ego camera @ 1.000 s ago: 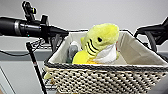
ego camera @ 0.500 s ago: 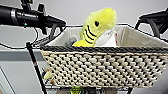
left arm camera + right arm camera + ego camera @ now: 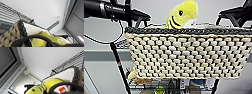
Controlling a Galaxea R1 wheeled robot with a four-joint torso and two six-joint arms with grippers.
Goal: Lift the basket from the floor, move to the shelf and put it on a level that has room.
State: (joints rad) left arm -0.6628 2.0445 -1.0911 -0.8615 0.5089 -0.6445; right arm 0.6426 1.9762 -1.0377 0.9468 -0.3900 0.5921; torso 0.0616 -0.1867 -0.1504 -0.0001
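Basket (image 3: 189, 56) raised high mid-frame, level with shelf (image 3: 119, 62) top for placing; gripper state on either side probably clamped, cannot tell.

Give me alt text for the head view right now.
A cream woven basket with a dark braided rim is held up high between two black robot arms, a yellow plush toy peeking out; black wire shelf tiers show beneath.

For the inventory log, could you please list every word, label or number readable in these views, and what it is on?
No text can be read in any view.
Orange-and-white tag beside the yellow plush toy in the basket: mark too blurred to read.
White marking on the toy: illegible.
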